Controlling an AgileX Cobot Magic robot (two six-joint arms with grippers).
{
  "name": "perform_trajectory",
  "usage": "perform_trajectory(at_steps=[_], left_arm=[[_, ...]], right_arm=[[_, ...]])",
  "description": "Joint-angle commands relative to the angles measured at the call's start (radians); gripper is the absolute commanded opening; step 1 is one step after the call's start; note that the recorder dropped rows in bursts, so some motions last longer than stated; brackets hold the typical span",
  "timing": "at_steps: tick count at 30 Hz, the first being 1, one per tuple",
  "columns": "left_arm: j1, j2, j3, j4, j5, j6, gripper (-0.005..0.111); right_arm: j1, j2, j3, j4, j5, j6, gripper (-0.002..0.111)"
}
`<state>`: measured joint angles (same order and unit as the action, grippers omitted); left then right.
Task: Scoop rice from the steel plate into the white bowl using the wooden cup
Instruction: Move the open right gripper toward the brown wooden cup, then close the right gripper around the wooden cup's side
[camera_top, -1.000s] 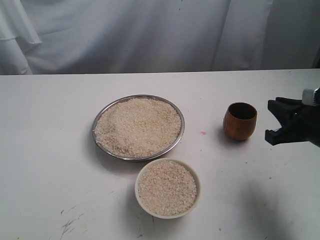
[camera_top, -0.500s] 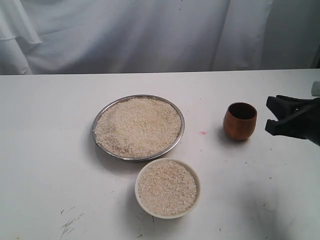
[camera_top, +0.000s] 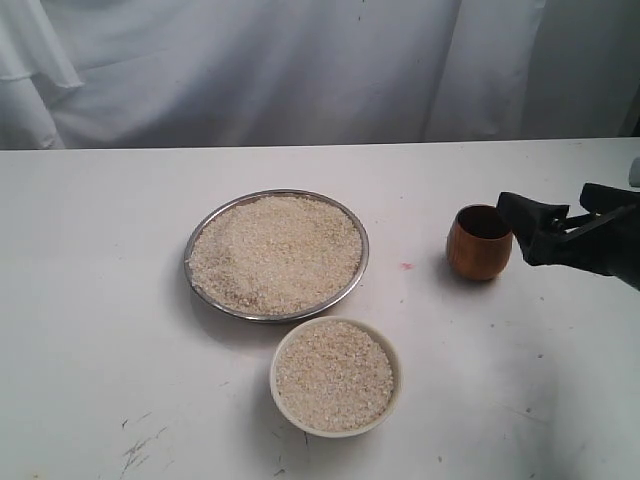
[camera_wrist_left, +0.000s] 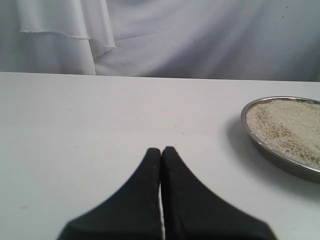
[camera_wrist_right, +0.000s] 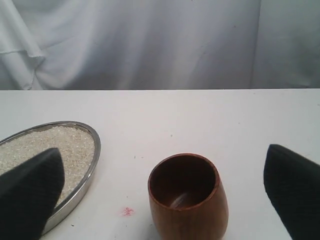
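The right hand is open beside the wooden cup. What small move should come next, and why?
Probably lower the right hand, then ease it forward until its fingers straddle the small reddish-brown wooden cup. The hand stands wide open, and the cup stands upright just ahead of it, centred on the gap in the right wrist view but not yet between the fingers, so closing now would likely miss.

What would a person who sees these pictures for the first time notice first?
The wide steel plate heaped with rice sits in the middle, and a white bowl of rice lies just nearer the camera. On the right, an empty wooden cup stands upright, with the right gripper facing it, jaws wide open.
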<state>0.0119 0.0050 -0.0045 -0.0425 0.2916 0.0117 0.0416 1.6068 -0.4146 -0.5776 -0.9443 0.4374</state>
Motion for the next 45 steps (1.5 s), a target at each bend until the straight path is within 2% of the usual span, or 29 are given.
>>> perform_trajectory(at_steps=[1,5,10,20,25,31,45], left_arm=[[-0.002,-0.005,0.005,-0.001,-0.006,-0.003,0.0],[-0.002,-0.005,0.005,-0.001,-0.006,-0.003,0.0],[-0.002,-0.005,0.005,-0.001,-0.006,-0.003,0.0],[-0.002,-0.005,0.005,-0.001,-0.006,-0.003,0.0],[-0.002,-0.005,0.005,-0.001,-0.006,-0.003,0.0],[-0.002,-0.005,0.005,-0.001,-0.006,-0.003,0.0],[-0.002,-0.005,0.005,-0.001,-0.006,-0.003,0.0]], right_arm=[[0.0,0.001,-0.001,-0.007,0.0,0.006,0.1],[0.0,0.014,-0.001,-0.007,0.056,-0.012,0.1],[0.0,0.122,-0.003,-0.02,0.028,-0.034,0.1],[0.0,0.302,-0.003,-0.061,-0.086,-0.163,0.1],[0.0,0.361,-0.008,-0.007,-0.144,-0.232,0.1],[0.0,0.441,-0.107,-0.061,-0.142,-0.232,0.1],[0.0,0.573,-0.222,-0.068,-0.156,-0.232,0.1]])
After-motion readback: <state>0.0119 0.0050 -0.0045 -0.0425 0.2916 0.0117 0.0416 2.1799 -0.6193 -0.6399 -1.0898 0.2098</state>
